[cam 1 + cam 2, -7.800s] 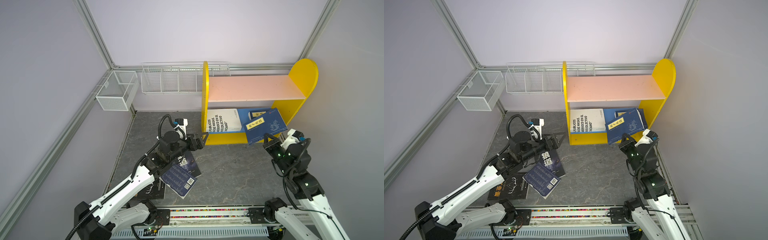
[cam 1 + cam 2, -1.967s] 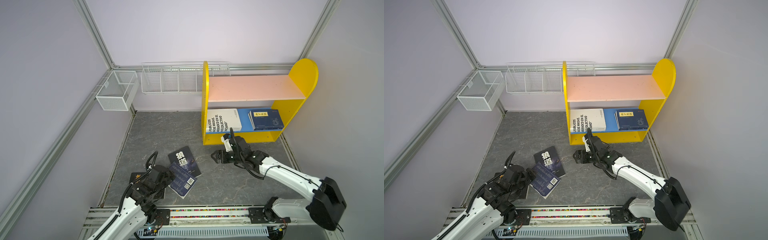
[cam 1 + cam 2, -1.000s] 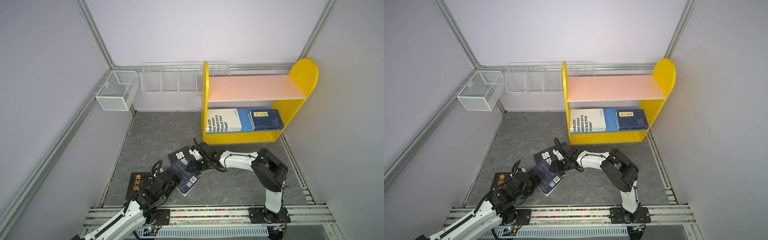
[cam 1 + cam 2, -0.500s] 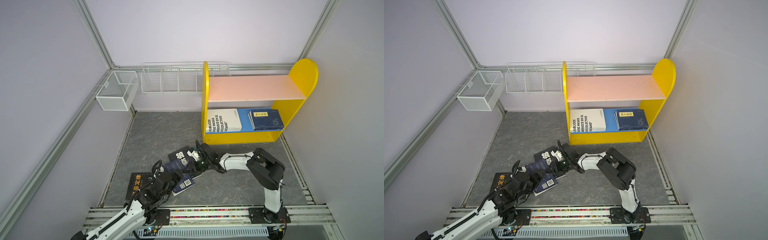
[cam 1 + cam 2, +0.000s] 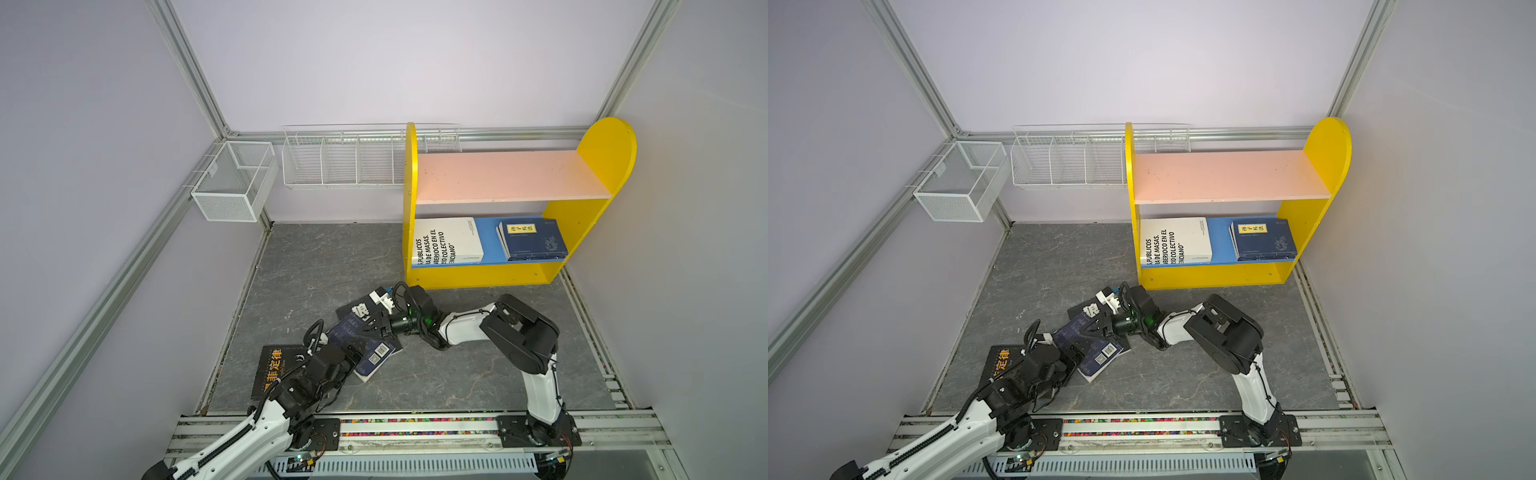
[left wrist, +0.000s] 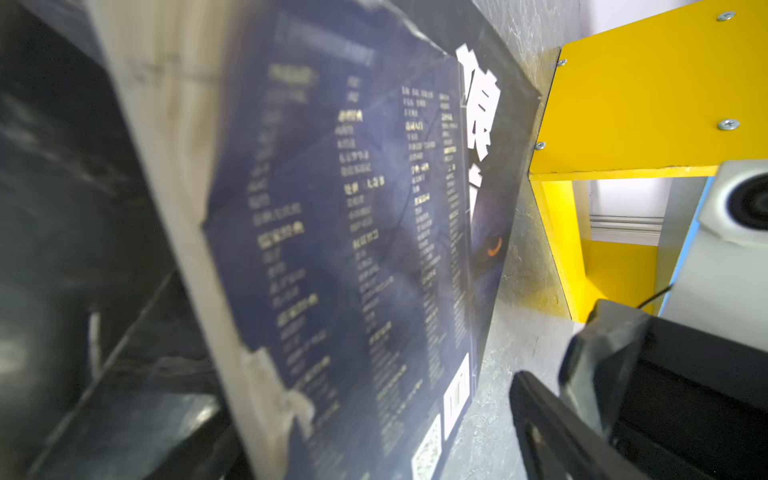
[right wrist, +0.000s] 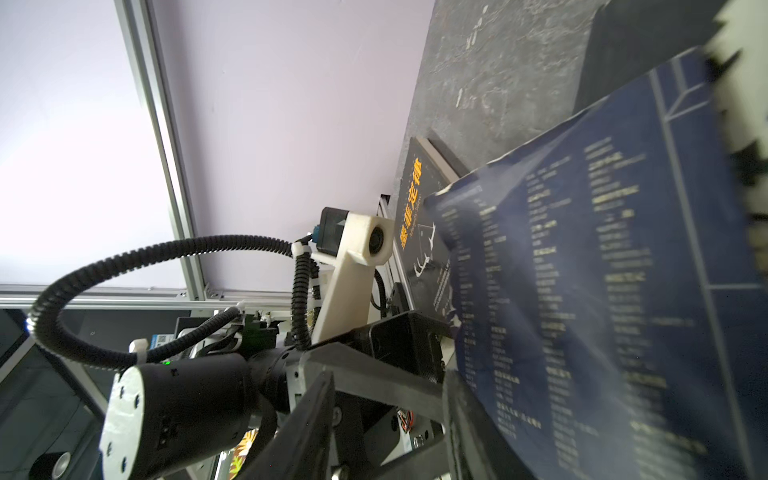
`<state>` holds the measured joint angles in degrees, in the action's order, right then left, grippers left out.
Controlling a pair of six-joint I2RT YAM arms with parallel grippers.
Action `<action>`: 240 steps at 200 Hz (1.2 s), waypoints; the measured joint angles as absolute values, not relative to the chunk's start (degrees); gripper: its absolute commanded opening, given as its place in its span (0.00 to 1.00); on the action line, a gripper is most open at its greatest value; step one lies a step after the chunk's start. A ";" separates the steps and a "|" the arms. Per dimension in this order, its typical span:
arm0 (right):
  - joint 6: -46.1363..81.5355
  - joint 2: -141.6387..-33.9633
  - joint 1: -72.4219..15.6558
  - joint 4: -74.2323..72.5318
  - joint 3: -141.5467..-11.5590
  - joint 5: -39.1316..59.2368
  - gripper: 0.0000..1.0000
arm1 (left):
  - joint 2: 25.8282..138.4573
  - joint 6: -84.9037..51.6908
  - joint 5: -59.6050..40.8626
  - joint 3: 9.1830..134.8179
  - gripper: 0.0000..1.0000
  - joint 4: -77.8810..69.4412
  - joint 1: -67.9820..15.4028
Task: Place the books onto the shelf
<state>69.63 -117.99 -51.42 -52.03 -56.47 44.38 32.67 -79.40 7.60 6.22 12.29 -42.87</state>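
Navy paperback (image 5: 374, 353) — glossy cover w/ frayed, torn corner.

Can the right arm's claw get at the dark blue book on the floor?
Probably yes. The right claw sits right at the edge of the dark blue book, with nothing between them. The left claw is at the book's opposite end, out of the way.

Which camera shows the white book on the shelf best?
Both top views: the white book lies flat on the shelf's blue board, unblocked, its black words readable. Neither wrist view shows it.
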 measured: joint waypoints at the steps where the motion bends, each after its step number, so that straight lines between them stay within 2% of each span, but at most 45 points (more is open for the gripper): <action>1: 69.71 -118.06 -51.42 -52.31 -56.34 44.29 0.46 | 32.64 -79.40 7.60 6.22 0.87 12.32 -42.87; 12: 70.11 -118.26 -51.33 -53.45 -55.53 43.86 0.50 | 32.10 -79.40 7.60 6.20 0.83 12.80 -42.87; 38: 67.16 -116.46 -50.39 -48.18 -53.74 40.80 0.51 | 30.89 -79.44 7.79 5.93 0.79 14.57 -42.87; 60: 58.61 -112.01 -49.52 -31.09 -55.16 33.91 0.50 | 29.93 -79.48 8.16 5.54 0.80 14.83 -42.87; 79: 49.10 -109.49 -49.80 -13.06 -61.73 24.91 0.49 | 29.80 -79.48 8.91 5.32 0.81 14.37 -42.87; 106: 41.65 -109.40 -50.92 -2.22 -67.44 19.25 0.46 | 30.20 -79.40 9.85 4.93 0.81 13.04 -42.87; 152: 38.04 -113.49 -53.32 3.73 -69.69 16.47 0.36 | 31.33 -78.15 10.74 4.32 0.74 10.55 -42.70; 189: 37.52 -114.69 -53.82 3.75 -70.85 16.53 0.34 | 29.61 -75.50 10.72 4.29 0.69 10.57 -42.39; 240: 37.89 -115.44 -53.82 1.54 -70.83 18.37 0.34 | 26.81 -72.64 10.28 8.03 0.67 8.95 -42.39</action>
<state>37.89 -115.44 -53.82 1.54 -70.83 18.37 26.81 -72.64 10.28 8.03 8.95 -42.39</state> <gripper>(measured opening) 0.339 0.674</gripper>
